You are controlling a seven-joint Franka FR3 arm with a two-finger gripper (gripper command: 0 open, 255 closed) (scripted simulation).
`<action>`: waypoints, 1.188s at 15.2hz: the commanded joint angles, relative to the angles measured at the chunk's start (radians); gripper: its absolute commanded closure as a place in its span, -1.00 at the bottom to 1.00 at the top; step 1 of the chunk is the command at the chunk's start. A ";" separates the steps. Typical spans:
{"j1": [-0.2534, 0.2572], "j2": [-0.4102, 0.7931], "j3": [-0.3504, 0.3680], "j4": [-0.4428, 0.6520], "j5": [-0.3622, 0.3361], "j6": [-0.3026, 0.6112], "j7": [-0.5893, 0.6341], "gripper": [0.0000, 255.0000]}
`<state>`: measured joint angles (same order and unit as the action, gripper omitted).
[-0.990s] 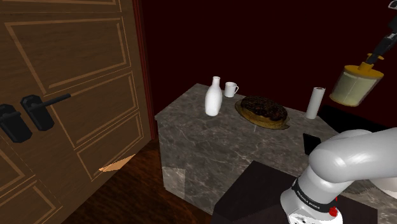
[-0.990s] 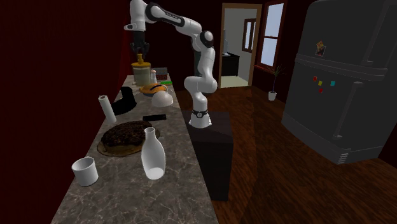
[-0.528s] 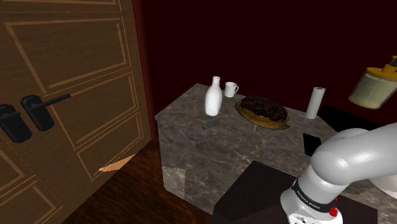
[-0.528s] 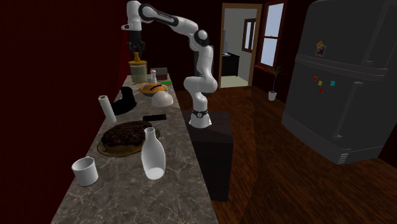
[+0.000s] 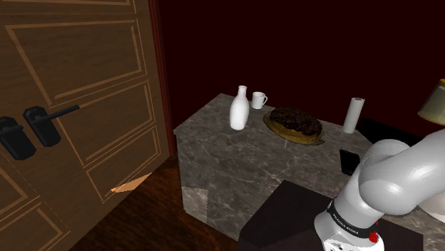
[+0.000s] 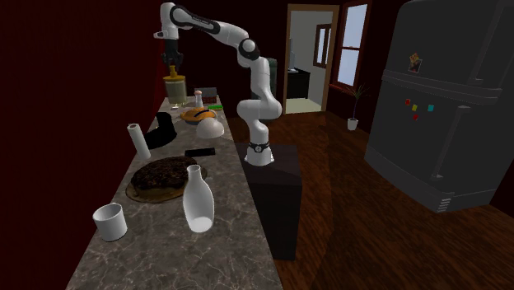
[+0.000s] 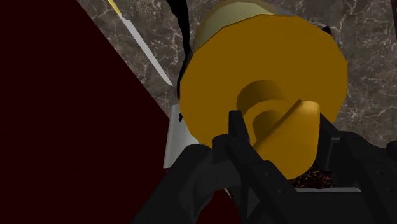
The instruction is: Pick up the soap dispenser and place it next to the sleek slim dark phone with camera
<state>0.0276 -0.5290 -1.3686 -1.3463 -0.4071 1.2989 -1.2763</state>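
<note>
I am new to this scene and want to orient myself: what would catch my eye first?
The white arm reaches high over the grey veined counter, its gripper clasping the yellow-topped soap dispenser. On the counter, the dark phone lies flat beside a dark round cake.

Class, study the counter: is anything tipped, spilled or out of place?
Nothing is spilled or tipped: the bottle, mug and paper roll stand upright. Only the soap dispenser is off the counter, clasped in the gripper.

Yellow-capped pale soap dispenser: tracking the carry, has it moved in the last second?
Yes. In the shoulder view the soap dispenser moved right, farther from the white paper roll.
</note>
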 commanded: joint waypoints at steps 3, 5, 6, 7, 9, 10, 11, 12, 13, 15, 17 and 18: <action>-0.033 -0.022 0.008 -0.070 -0.015 0.054 -0.003 1.00; -0.059 -0.031 0.024 -0.112 -0.020 0.082 0.002 1.00; -0.071 -0.036 0.031 -0.133 -0.023 0.095 0.004 1.00; -0.081 -0.041 0.036 -0.153 -0.025 0.109 0.006 1.00; -0.101 -0.051 0.046 -0.191 -0.031 0.135 0.011 1.00; -0.110 -0.056 0.051 -0.210 -0.035 0.148 0.013 1.00; -0.118 -0.061 0.054 -0.228 -0.038 0.161 0.016 1.00; -0.126 -0.066 0.057 -0.246 -0.041 0.173 0.018 1.00; -0.133 -0.070 0.059 -0.263 -0.045 0.186 0.020 1.00; -0.146 -0.080 0.063 -0.296 -0.052 0.210 0.024 1.00; -0.158 -0.088 0.064 -0.329 -0.059 0.235 0.028 1.00; -0.163 -0.093 0.064 -0.344 -0.063 0.247 0.030 1.00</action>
<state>-0.1310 -0.6176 -1.3036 -1.6762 -0.4658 1.5334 -1.2472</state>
